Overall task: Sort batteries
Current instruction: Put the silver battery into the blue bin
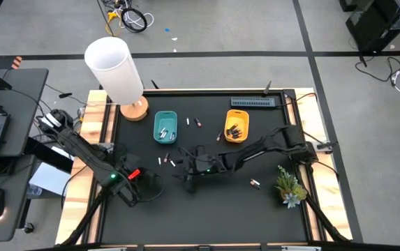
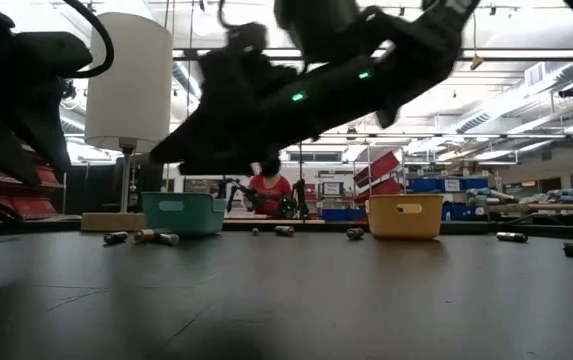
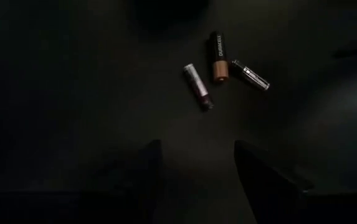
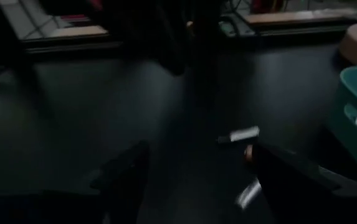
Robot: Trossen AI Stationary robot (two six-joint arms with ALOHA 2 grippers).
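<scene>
Black-and-copper battery lies with two silver batteries just ahead of the left gripper, wide open and empty, right gripper likewise open nearby.

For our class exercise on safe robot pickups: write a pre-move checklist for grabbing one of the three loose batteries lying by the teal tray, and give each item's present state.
1. Left gripper open: ok, fingers apart with nothing between them.
2. Targets in sight: ok, the three batteries lie side by side on the black table in the left wrist view.
3. Targets separated enough for a single pick: cannot tell, they lie close together.
4. Right gripper open and empty: ok.
5. Arms apart from each other: cannot tell, both reach toward the table's middle.
6. Teal tray and yellow tray have room: ok, only a few batteries in each.
</scene>
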